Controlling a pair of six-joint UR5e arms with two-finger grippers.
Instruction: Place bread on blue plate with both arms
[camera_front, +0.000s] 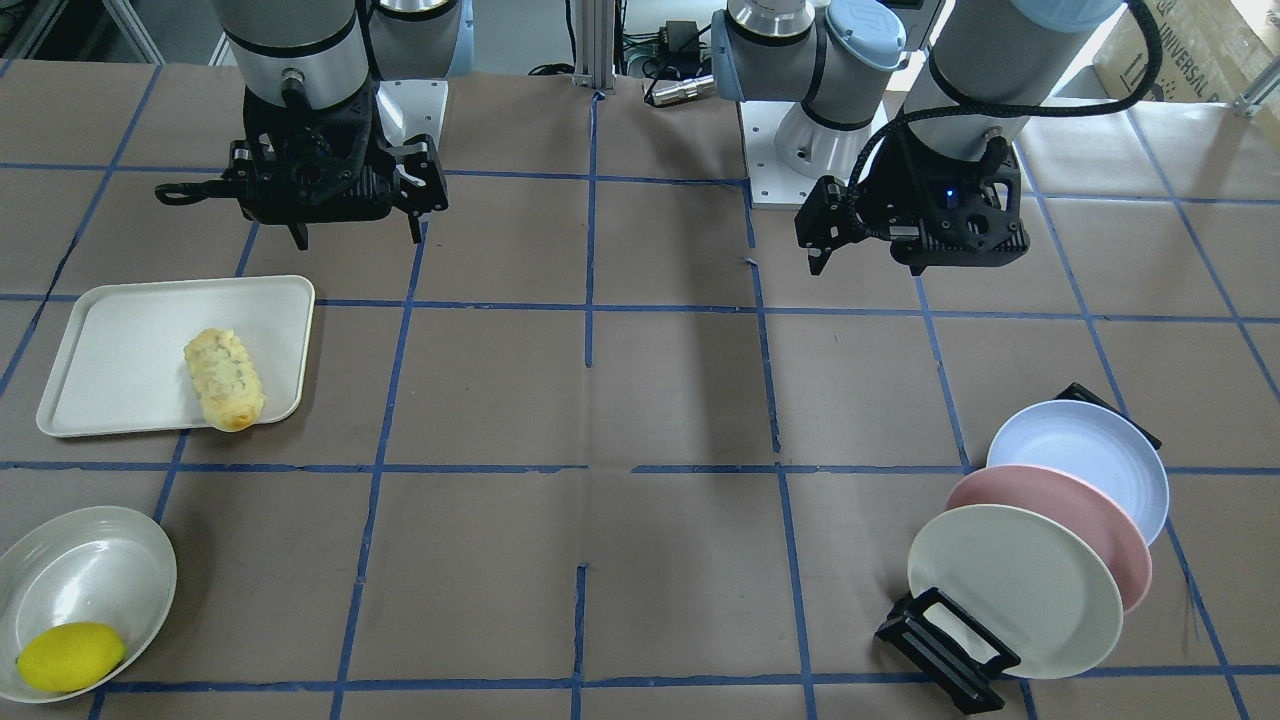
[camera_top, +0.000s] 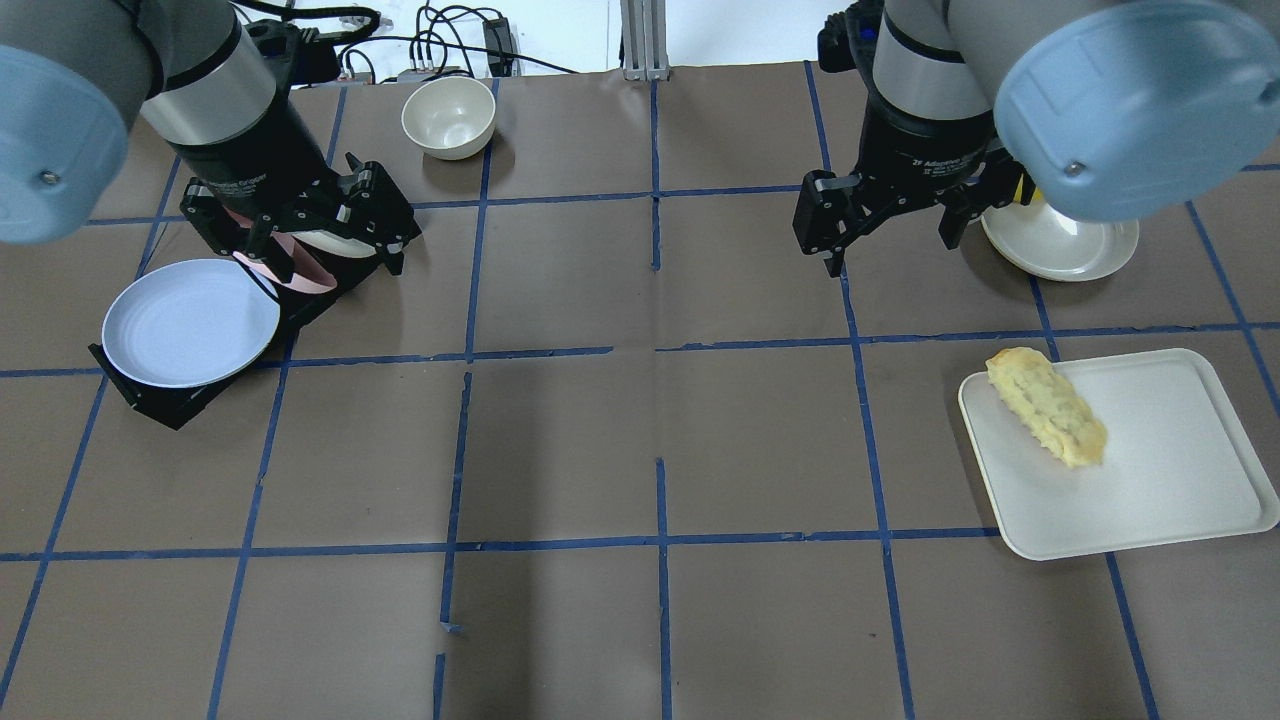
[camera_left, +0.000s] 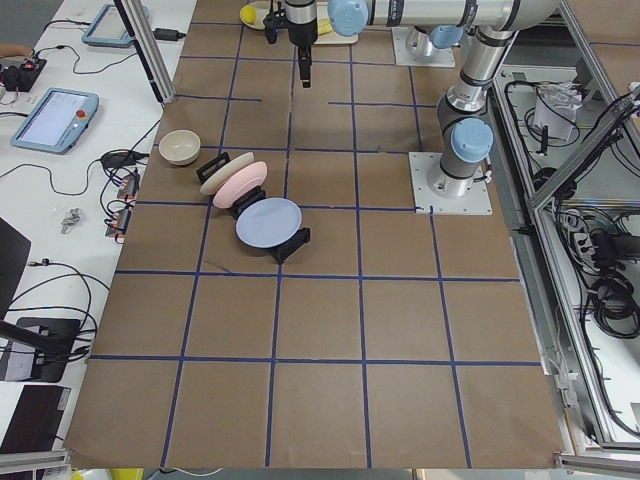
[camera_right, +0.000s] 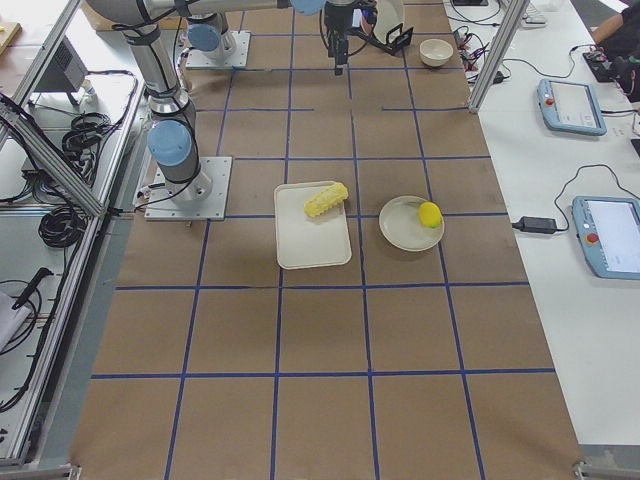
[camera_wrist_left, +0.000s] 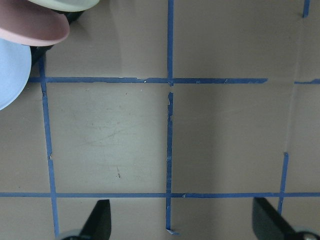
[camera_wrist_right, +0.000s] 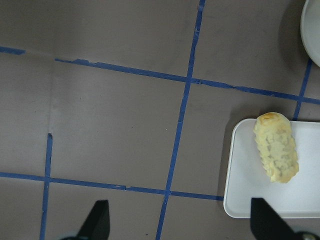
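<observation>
At the table's right end, the bread (camera_top: 1047, 419) lies on a white tray (camera_top: 1180, 480), close to the tray's inner edge and untouched. At the left end, the blue plate (camera_top: 190, 322) stands on edge in a black rack (camera_front: 945, 650). It is the slot nearest the robot, with a pink plate (camera_front: 1060, 520) and a cream plate (camera_front: 1010, 590) behind it.

The right gripper (camera_top: 888, 245) hangs above bare table near the tray, fingers spread wide and holding nothing. The left gripper (camera_wrist_left: 185, 225) hangs beside the rack, fingers likewise wide and empty.

Assessment: no step is done; this is the approach stage. The next move calls for the left arm to grip the blue plate's rim, clear the pink plate and lay it flat. The right arm must close across the bread's narrow width.

Markings: the right gripper's body reads "Adaptive" in part. A cardboard box (camera_front: 1190, 50) behind the robot reads "UNIVERSAL". Nothing else is legible.
</observation>
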